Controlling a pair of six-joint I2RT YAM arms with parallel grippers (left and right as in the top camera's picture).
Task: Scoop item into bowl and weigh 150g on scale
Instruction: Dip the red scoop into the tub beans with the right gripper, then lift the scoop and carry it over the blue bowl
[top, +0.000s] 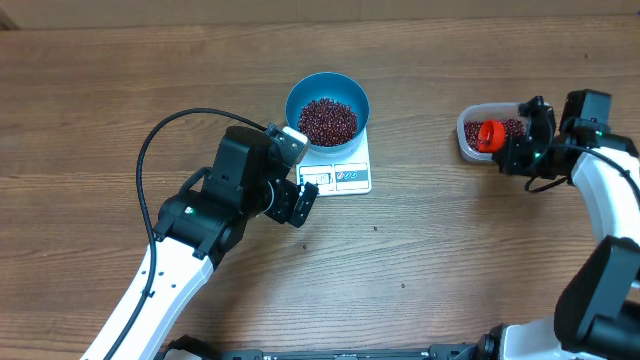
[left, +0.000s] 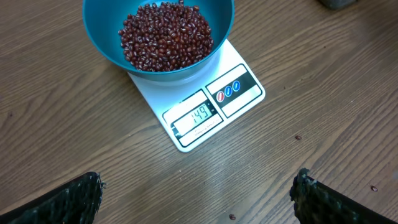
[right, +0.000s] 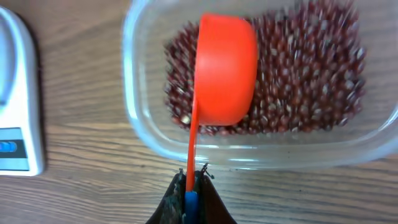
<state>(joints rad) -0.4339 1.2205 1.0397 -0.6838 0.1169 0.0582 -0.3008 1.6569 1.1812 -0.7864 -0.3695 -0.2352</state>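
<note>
Beans (top: 328, 120) heaped in bowl (top: 291, 104) atop scale (top: 345, 177), 12 o'clock; display (left: 198, 117) just under target. Left gripper (left: 196, 186) spread, empty. Right gripper (right: 189, 186) pinching scoop (right: 225, 68) handle over container (right: 144, 127), 3 o'clock. Risk: overshoot from any full scoop; spillage crossing counter (top: 450, 260).

Robot lab — wooden table (top: 450, 250), robot arm (top: 235, 175).

Blue bowl (left: 102, 37): holds a heap of red-brown beans (left: 165, 34); stands on white scale (left: 242, 65), display (left: 197, 117) reading 149. Wooden table (left: 323, 93): few stray beans. Left gripper (left: 199, 202): fingertips (left: 68, 199) wide apart, empty.
</note>
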